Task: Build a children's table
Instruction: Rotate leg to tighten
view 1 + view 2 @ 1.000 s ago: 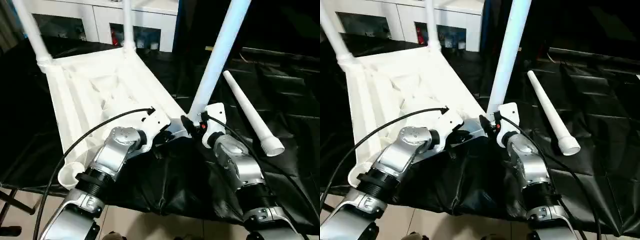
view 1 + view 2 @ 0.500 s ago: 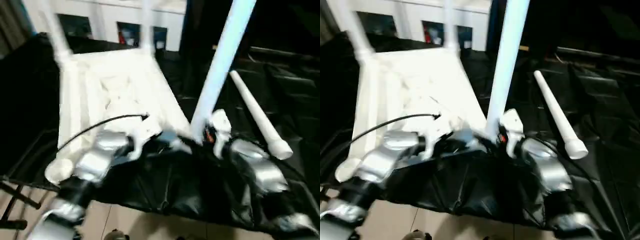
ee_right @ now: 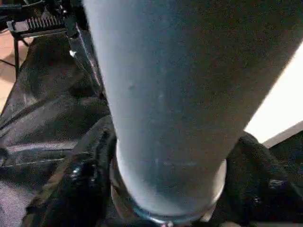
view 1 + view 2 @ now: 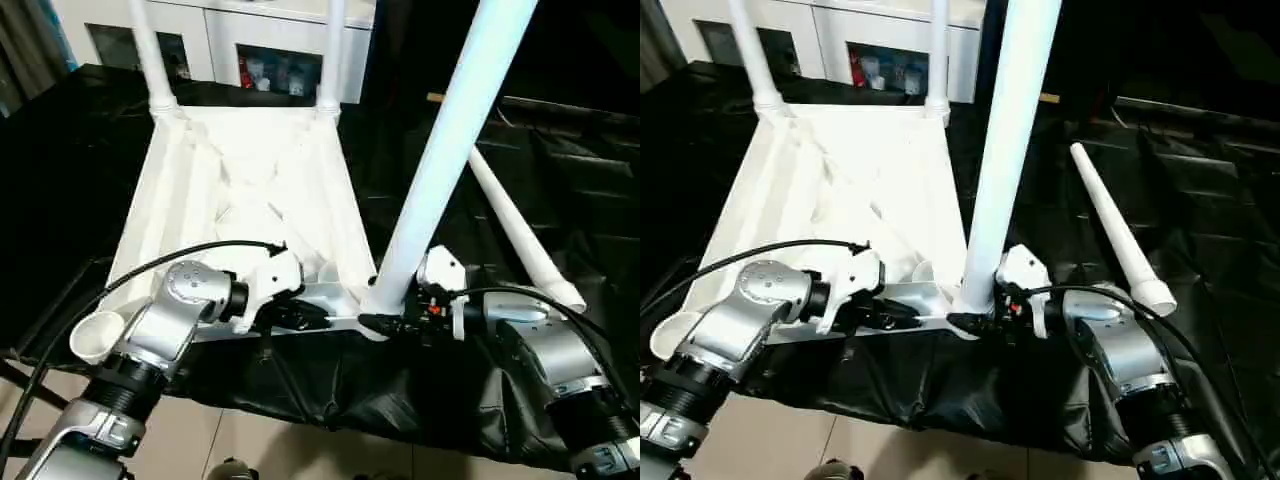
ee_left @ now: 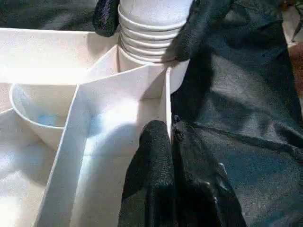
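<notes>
The white plastic rectangular table top (image 4: pixel 240 190) lay upside down, ribbed underside up, on a worktop draped in crinkled black sheeting (image 4: pixel 560 180). At its near left corner an empty round socket (image 4: pixel 97 335) stood open. Two white tapered tube legs (image 4: pixel 148 55) (image 4: pixel 332 50) rose from the far corners, and beyond them stood a white cabinet with glass doors (image 4: pixel 270 60).

The left end effector (image 5: pixel 168 142) was pinched together on the thin near rim of the table top, one black finger (image 5: pixel 151 161) on the inside of the wall and the other outside against the black sheeting. A black cable (image 4: pixel 160 265) looped over the silver left forearm and crossed in front of the ribs.

At the near right corner, a third white tube leg (image 4: pixel 450 140) stood almost upright, its ridged collar (image 5: pixel 151 28) seated in the socket. The right end effector (image 4: pixel 385 322) was clamped on that collar, a black finger on either side.

Further right, a fourth white tapered leg (image 4: pixel 520 235) lay loose on the black sheeting, well apart from the table top and partly hidden behind the standing leg.
</notes>
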Tool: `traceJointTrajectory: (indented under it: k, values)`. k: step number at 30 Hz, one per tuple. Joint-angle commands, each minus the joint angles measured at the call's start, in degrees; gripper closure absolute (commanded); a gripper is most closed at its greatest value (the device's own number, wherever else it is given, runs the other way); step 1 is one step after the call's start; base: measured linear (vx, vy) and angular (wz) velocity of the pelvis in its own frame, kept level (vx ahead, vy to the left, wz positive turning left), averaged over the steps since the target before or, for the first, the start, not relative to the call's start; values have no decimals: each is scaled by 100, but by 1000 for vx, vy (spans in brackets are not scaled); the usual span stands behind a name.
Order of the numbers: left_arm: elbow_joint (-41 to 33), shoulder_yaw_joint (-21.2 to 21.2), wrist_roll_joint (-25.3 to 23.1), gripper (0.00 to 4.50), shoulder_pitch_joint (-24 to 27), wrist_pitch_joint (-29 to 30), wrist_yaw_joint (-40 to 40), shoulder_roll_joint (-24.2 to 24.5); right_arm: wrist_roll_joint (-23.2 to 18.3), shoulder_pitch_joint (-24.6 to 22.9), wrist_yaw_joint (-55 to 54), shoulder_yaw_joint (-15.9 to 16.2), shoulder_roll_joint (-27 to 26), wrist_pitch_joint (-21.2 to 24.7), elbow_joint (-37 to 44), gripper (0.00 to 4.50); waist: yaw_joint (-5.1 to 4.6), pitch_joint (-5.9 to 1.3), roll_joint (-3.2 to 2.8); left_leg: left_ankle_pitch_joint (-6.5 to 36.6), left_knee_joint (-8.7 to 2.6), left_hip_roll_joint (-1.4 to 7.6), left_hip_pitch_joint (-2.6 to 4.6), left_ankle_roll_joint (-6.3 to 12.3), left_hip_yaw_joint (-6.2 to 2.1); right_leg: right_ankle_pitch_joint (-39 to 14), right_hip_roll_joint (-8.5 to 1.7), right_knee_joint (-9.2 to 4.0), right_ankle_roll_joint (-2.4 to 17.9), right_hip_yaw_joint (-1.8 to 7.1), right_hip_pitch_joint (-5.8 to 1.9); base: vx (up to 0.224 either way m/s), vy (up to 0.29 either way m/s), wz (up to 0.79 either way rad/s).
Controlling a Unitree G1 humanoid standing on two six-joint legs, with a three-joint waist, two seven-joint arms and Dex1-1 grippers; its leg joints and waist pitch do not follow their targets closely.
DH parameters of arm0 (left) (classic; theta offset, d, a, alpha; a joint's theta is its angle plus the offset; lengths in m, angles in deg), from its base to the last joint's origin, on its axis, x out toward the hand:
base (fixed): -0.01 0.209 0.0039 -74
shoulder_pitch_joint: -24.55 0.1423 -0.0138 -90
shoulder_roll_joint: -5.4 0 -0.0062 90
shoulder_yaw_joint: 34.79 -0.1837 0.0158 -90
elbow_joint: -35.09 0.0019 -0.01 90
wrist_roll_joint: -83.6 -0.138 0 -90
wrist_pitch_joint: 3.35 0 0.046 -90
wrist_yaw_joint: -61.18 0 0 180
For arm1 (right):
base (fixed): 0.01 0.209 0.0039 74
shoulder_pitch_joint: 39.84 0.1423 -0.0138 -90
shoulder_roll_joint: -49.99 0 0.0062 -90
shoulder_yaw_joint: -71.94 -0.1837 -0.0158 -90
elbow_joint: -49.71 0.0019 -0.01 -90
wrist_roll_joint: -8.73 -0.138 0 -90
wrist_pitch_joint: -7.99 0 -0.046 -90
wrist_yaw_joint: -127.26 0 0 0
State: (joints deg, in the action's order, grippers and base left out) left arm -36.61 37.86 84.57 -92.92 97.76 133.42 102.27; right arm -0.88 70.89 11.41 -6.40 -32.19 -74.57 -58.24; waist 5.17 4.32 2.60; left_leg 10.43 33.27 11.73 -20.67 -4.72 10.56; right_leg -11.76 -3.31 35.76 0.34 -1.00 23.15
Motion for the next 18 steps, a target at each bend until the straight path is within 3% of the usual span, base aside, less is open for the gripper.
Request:
traceJointTrajectory:
  k: [1,6,9,10,13,18]
  values:
    - [-195,-213,173,450,-3,-128,148,-133,-87,27,187,217,-61,85,193,169,-4,-414,18,699,-323,139,51,377,-16,-242,-373,-361,1402,187,-291,0,0,0]
    - [117,-104,-18,450,-206,41,-540,-434,-159,57,-510,-68,-527,259,-65,179,-4,-416,29,655,-318,129,40,377,-15,-222,-369,-355,1401,188,-295,0,0,0]
    - [296,-26,-110,450,-346,203,-1024,-697,35,142,-1146,-157,-771,156,-355,180,-20,-385,25,976,-337,133,58,164,-18,-878,-386,-417,1292,189,-259,0,0,0]
    - [408,-4,-220,450,-432,276,-1390,-883,194,212,-1660,-223,-964,67,-571,180,-43,-364,30,1262,-358,125,68,14,-37,-1483,-397,-471,1159,187,-248,0,0,0]
    - [618,3,-496,450,-584,580,-2296,-1388,375,383,-2709,-398,-1459,190,-977,181,-75,-364,36,1362,-373,114,66,-127,-65,-1938,-408,-516,949,185,-246,0,0,0]
    - [820,-101,-613,450,-614,715,-2791,-1849,479,543,-3747,-538,-2162,337,-1170,181,-107,-378,16,1142,-359,95,45,-42,-53,-1328,-369,-484,953,202,-237,0,0,0]
